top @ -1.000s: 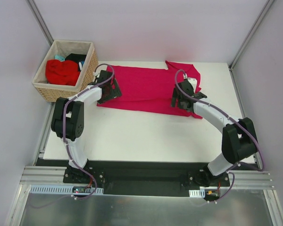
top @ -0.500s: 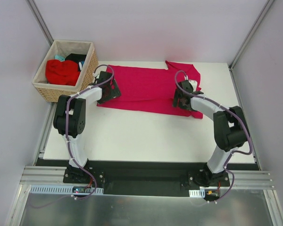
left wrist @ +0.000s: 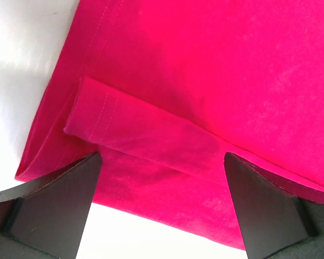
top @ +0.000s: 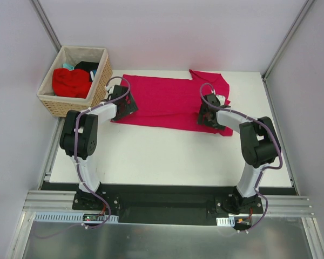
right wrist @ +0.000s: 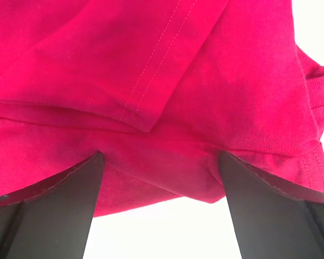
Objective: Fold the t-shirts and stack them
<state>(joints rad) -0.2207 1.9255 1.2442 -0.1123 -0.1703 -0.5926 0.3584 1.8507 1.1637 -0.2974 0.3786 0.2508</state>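
Note:
A large crimson-pink t-shirt [top: 167, 101] lies spread across the far half of the white table. My left gripper [top: 124, 106] is open, low over the shirt's near left edge; in the left wrist view [left wrist: 162, 210] its fingers straddle the hem, with a folded-over strip of cloth [left wrist: 146, 129] just beyond. My right gripper [top: 208, 116] is open over the shirt's near right edge; in the right wrist view [right wrist: 159, 199] its fingers straddle a bunched fold and a stitched sleeve hem [right wrist: 151, 70]. More t-shirts, bright red [top: 70, 81], black and teal, sit in the basket.
A woven wicker basket [top: 100, 81] stands at the table's far left corner, close to my left arm. White table surface [top: 162, 156] lies in front of the shirt. Frame posts and walls close in on the left, right and back.
Both grippers have stayed over the shirt's near edge. The right arm's elbow has swung in. The shirt has not visibly moved.

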